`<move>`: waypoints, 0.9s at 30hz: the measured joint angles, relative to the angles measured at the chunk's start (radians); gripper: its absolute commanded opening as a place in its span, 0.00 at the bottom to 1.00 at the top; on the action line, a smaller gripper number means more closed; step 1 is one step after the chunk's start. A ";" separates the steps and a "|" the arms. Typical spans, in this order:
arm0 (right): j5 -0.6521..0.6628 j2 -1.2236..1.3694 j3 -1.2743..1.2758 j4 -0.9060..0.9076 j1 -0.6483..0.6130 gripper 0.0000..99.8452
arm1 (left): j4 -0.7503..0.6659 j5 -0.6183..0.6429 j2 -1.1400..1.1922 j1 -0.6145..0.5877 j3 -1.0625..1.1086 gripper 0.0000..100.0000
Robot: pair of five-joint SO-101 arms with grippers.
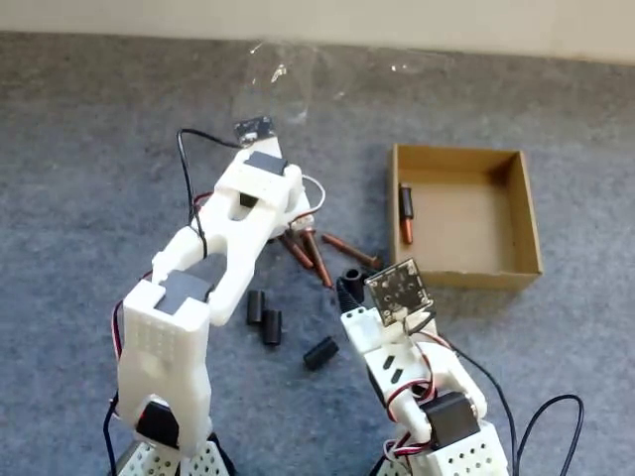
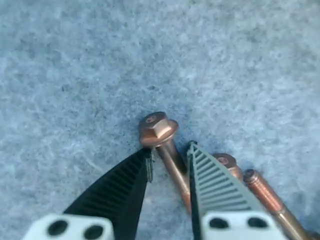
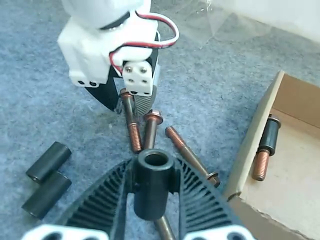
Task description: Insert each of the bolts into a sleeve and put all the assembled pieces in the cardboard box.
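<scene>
1. The left gripper (image 2: 170,150) has its jaws apart astride a copper bolt (image 2: 159,127) on the carpet (image 1: 99,149), left of the box (image 1: 526,213).
2. The right gripper (image 3: 154,170) is clamped on an upright black sleeve (image 3: 151,185).
3. The bolt looks stiff, smooth and likely to roll; it is best taken on the shank below the head.

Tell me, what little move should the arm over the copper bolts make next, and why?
Probably close the left gripper on the bolt. Its fingers sit either side of the shank just below the head, with a gap showing on one side, so it is not yet gripped. The right gripper holds a black sleeve upright, ready for a bolt.
</scene>
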 measured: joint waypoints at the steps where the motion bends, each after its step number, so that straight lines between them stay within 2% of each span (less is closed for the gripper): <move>1: 0.000 0.000 0.000 0.000 0.000 0.00 | 0.000 0.000 0.000 -0.005 0.000 0.07; 4: 0.000 0.000 0.000 0.000 0.000 0.00 | 0.000 0.000 0.000 -0.011 0.000 0.01; 13: 0.000 0.000 0.000 0.000 0.000 0.00 | 0.003 -0.005 0.002 -0.049 0.000 0.00; 20: 0.000 0.000 0.000 0.000 0.000 0.00 | -0.032 -0.261 0.002 -0.049 0.000 0.00; 27: 0.000 0.000 0.000 0.000 0.000 0.00 | -0.040 -0.450 0.002 -0.052 0.000 0.00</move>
